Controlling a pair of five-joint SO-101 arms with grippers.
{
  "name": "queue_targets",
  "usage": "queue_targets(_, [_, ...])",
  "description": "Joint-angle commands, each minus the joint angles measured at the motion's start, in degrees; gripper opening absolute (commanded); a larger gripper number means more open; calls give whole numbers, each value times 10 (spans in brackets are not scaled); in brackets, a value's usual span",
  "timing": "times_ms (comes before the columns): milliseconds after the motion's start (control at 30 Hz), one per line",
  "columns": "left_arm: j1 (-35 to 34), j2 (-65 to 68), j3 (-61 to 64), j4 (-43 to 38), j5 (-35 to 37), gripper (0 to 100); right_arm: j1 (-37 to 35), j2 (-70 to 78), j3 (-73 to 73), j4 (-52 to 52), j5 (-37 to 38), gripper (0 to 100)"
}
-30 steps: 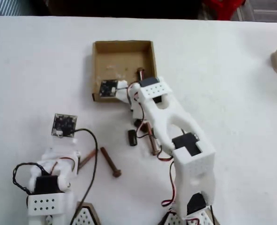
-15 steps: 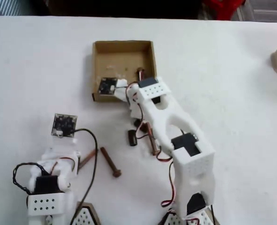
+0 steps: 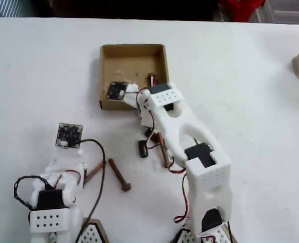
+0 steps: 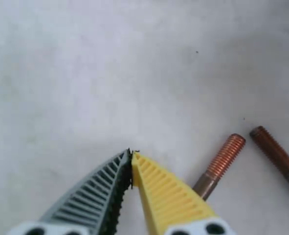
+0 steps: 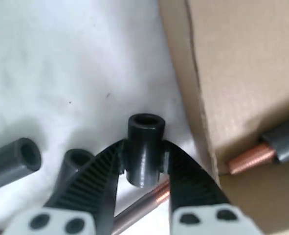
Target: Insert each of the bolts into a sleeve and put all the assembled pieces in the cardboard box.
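White table [image 3: 250, 101] carries everything; R arm [image 3: 189, 131] is stretched out to the near wall of the cardboard box [image 3: 133, 47], prob. because its load is staged next to the drop-off spot; L arm [image 3: 53, 202] sits folded back near its base, out of the way; box holds one assembled piece [image 5: 276, 142], threaded end poking from its sleeve, so I'd judge the task partly done; right gripper [image 5: 143, 149] is clamped on a black sleeve [image 5: 145, 128], held upright w/ bore facing up, just outside the box wall, likely so a bolt can go in; a copper bolt [image 5: 151, 196] shows below it, on the table as far as I can tell; left gripper [image 4: 131, 157] is closed tight w/ nothing in it, two loose bolts [image 4: 220, 164] just beside it; two spare sleeves [image 5: 18, 159] lie near the held one; no readable print on box or parts.
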Motion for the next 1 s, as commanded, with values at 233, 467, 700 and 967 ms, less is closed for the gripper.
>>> queue_targets(233, [-7, -5, -18, -2, -5, 27, 5, -159, -9, 138, -229, 17])
queue_targets(467, [-6, -5, -18, -25, -4, 27, 71, -197, -7, 236, -376, 17])
queue_targets(700, [-3, -5, -13, -63, -2, 28, 128, -217, 77, 250, -395, 17])
queue_targets(967, [-7, -5, -24, -60, -7, 28, 181, -300, 217, 195, -395, 17])
